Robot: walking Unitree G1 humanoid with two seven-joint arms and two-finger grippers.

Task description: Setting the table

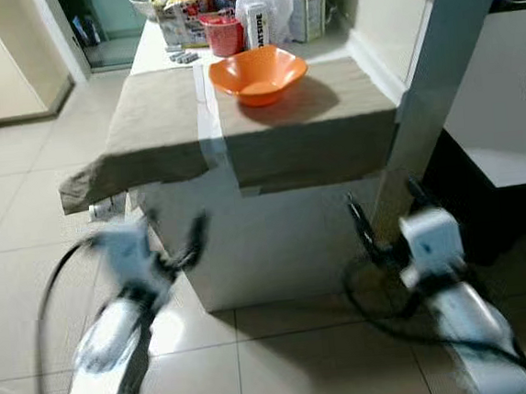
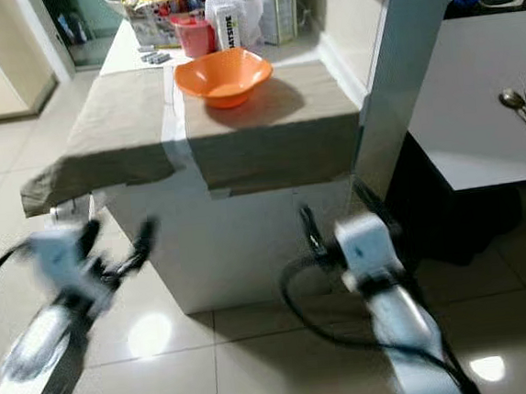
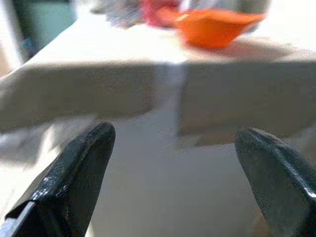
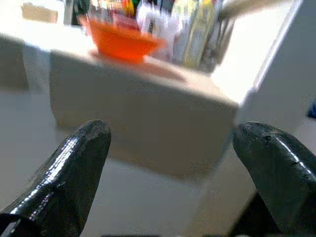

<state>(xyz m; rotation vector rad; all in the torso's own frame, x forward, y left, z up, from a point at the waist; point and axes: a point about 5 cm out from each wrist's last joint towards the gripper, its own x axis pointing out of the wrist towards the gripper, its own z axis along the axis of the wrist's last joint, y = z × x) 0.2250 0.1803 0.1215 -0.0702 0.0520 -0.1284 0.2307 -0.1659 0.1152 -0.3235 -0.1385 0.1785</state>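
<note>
The likeliest trouble lay in the cloth: the beige tablecloth hung loosely over the front edge of the white table, one corner drooping well out to the robot's left, and either gripper reaching forward might have caught the overhang and dragged it — the orange bowl with it. The bowl sat near the front of the table top, so little slack stood between it and the edge. A second hazard was the clutter behind the bowl — a red cup, a white plastic bag and cartons — which a reach carried too far might have toppled. The left arm showed blurred in the head views, so its aim looked uncertain. Both grippers hung in front of the table, near the level of its top and apart from everything on it. The left gripper had its two black fingers spread wide and empty, as did the right gripper. The bowl stood beyond both, roughly between them. To the robot's right, on a separate white surface, lay a spoon and fork, well apart from the right gripper and untouched.
</note>
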